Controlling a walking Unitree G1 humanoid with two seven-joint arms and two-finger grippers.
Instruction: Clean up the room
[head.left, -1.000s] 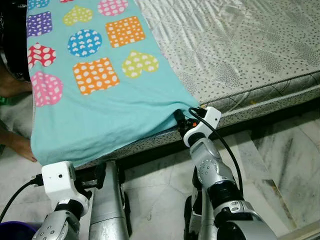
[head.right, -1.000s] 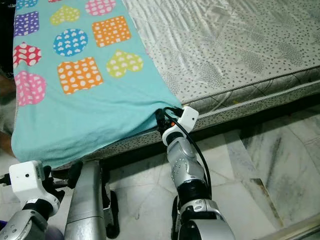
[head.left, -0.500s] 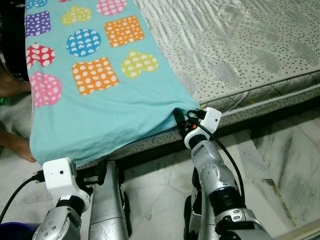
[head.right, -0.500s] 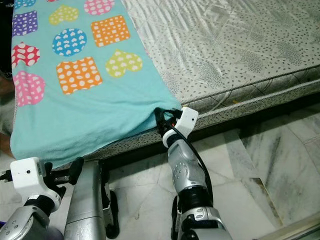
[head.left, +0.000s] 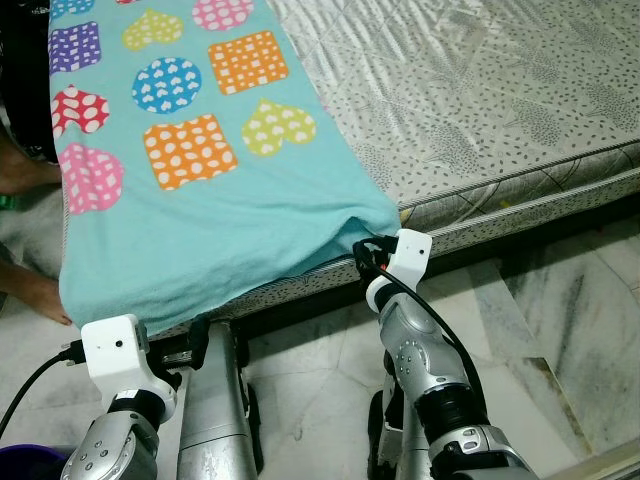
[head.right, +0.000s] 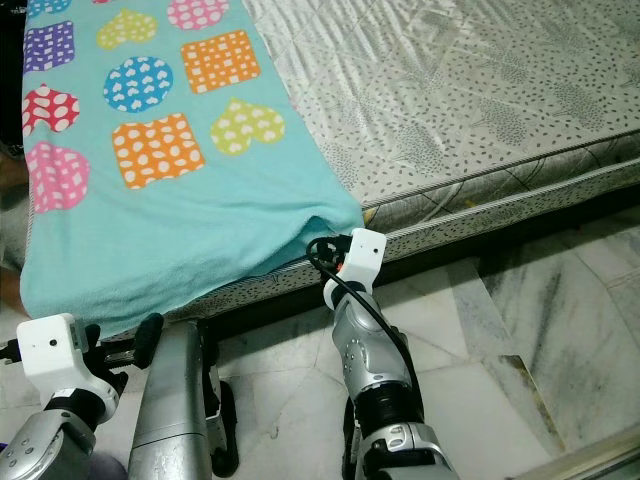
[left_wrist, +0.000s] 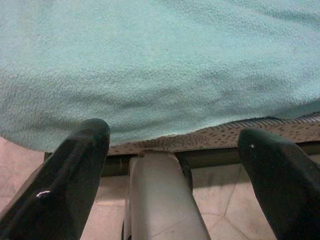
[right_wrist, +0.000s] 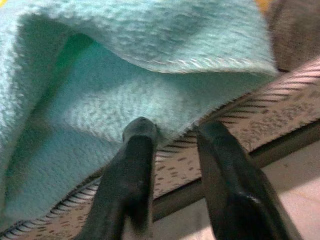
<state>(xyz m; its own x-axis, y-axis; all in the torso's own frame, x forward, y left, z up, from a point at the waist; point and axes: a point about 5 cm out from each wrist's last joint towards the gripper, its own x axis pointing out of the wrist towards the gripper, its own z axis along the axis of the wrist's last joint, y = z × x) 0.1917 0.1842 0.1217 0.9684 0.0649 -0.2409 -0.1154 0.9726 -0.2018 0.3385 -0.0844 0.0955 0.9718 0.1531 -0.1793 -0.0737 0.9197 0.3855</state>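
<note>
Marble floor (head.left: 560, 330) runs under a grey-patterned mattress (head.left: 480, 100), over whose near left edge hangs a teal blanket (head.left: 210, 230) with dotted hearts and squares; no writing or brand is legible. Right gripper (right_wrist: 172, 137) sits at the blanket's near right corner, fingers narrowly parted with the hem between them but not clearly pinched; left gripper (left_wrist: 175, 145) hangs wide apart and empty below the edge. Judged step: securing the corner to fold or straighten; next move calls for closing fully on the hem, then lifting.

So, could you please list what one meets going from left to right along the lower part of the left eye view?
Left gripper → right gripper at the turquoise blanket's corner → patterned mattress edge → marble floor.
</note>
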